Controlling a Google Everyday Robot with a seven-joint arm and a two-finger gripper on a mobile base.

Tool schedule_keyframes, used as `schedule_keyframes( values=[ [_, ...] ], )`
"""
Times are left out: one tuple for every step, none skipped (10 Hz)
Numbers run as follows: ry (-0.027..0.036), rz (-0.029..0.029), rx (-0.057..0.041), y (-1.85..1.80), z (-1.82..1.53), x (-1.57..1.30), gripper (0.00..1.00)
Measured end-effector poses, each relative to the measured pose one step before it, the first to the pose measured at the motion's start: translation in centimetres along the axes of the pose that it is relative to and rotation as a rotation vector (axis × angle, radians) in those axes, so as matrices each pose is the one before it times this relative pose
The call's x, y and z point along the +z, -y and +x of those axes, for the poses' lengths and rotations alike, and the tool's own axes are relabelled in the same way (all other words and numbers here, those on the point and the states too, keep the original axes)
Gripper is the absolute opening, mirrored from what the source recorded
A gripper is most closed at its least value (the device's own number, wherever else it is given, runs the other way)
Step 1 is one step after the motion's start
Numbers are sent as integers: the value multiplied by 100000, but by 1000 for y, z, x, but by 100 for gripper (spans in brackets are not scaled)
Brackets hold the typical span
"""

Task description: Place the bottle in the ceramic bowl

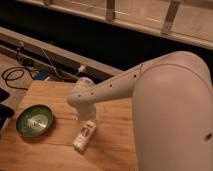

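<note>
On the wooden tabletop (116, 116) the bottle (84, 135) lies on its side, long axis near-to-far, right under the gripper (86, 116) (can't tell if it's open or closed), ceramic bowl (35, 121) further left in view.

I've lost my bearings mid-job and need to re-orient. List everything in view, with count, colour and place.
bottle: one, pale cream-white, lying on its side on the table, right of the bowl and apart from it.
ceramic bowl: one, glossy green, on the left part of the table, nothing in it.
table: one, light wood, bearing the bowl and the bottle.
cables: a tangle, black, on the floor beyond the table's far left corner.
ledge: one, grey, running diagonally behind the table.
arm: one, white, reaching from the right over the table.
hand: one, pale, hanging below the arm's end, just above the bottle's far end.
</note>
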Motion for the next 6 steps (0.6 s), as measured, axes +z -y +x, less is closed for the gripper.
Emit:
schedule_keyframes(
  values=[
    [-2195, -1940, -393, -424, 332, 472, 65],
    [-2225, -1265, 452, 116, 313, 820, 65],
    [-1365, -1416, 87, -213, 270, 563, 65],
    [-1758, -800, -357, -304, 371, 699, 65],
    [-2187, -903, -248, -310, 316, 927, 65],
    [-2091, -1116, 302, -118, 144, 855, 65]
  ],
)
